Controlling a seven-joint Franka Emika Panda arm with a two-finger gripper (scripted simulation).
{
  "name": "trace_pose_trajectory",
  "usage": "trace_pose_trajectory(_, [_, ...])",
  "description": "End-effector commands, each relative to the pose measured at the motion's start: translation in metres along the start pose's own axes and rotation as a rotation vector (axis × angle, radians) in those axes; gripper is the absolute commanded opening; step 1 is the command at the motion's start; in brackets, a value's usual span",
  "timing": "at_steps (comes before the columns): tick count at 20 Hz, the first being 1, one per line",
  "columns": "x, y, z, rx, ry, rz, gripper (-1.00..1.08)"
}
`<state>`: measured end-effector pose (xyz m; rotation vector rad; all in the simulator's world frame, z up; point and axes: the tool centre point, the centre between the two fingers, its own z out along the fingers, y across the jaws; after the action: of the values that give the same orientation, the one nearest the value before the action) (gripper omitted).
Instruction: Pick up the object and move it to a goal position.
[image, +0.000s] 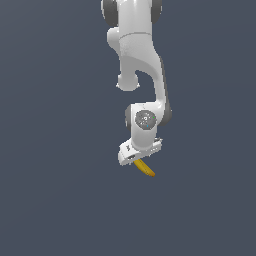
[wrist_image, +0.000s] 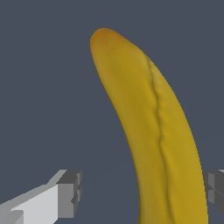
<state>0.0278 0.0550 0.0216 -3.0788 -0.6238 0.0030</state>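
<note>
- Hanging under the white arm (image: 142, 75), the gripper (image: 139, 159) sits low over the dark floor (image: 50, 200), with the banana (image: 145, 168) poking out beneath it toward the exterior view's right.
- In the wrist view the banana (wrist_image: 162, 131) runs lengthwise between the two fingers (wrist_image: 65, 194), its rounded tip pointing away from the camera and its other end lost below the edge of the picture.
- The jaws stand apart: one finger is well clear of the fruit with a gap showing, while the other is just beside it or touching; I cannot tell which.
- The long axis lies across the line on which the fingers close, which suits a pinch across the narrow width.
- Whether the banana rests on the floor or is already lifted cannot be told.
- No containers and no goal marker show in either view.
</note>
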Motion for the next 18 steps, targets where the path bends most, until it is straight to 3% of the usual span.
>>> trace_pose_trajectory(1, [0.0012,0.0005,0.0029,-0.001,0.002,0.0,1.0])
trace_pose_trajectory(2, [0.0013,0.0005,0.003,-0.001,0.002,0.0,1.0])
trace_pose_trajectory(3, [0.0013,0.0005,0.003,-0.001,0.002,0.0,-1.0])
trace_pose_trajectory(18, [0.0045,-0.0027,-0.0063,-0.002,0.002,0.001,-1.0])
